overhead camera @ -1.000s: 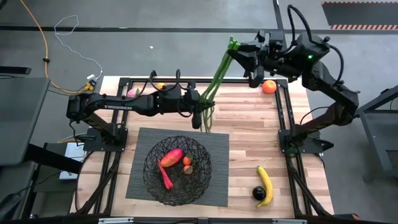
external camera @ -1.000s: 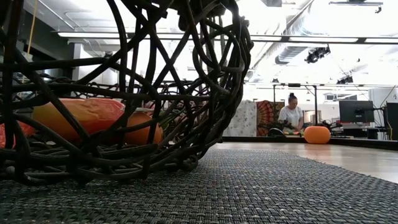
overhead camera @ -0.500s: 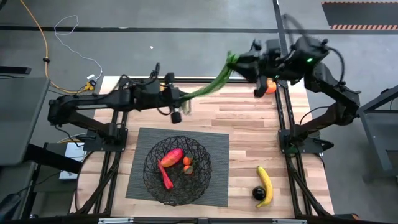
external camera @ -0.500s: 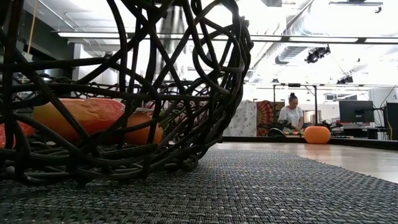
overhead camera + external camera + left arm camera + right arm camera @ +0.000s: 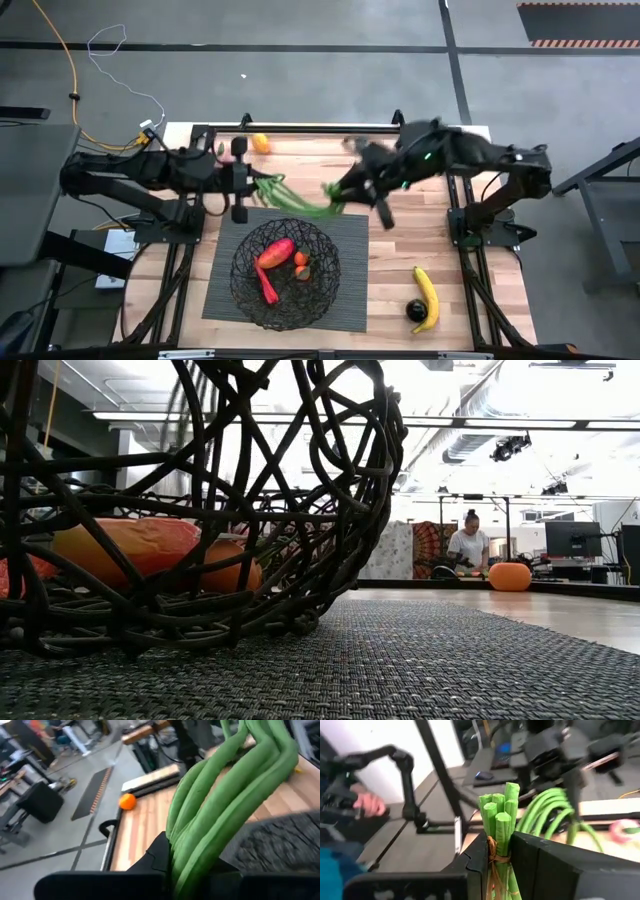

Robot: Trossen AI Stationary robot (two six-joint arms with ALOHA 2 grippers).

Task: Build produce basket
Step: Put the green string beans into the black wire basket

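Bundle of long green beans [image 5: 300, 200] spanning between the left gripper [image 5: 240, 182] and the right gripper [image 5: 352, 190], each clamped tight on one end, above the far edge of the dark ribbed mat [image 5: 352, 280] holding the round black wire-mesh basket [image 5: 286, 270], on the pale wooden table [image 5: 400, 250]; person seated in the room beyond [image 5: 467, 545].

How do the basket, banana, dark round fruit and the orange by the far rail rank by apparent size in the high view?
1. basket
2. banana
3. dark round fruit and orange: look alike, not ranked.
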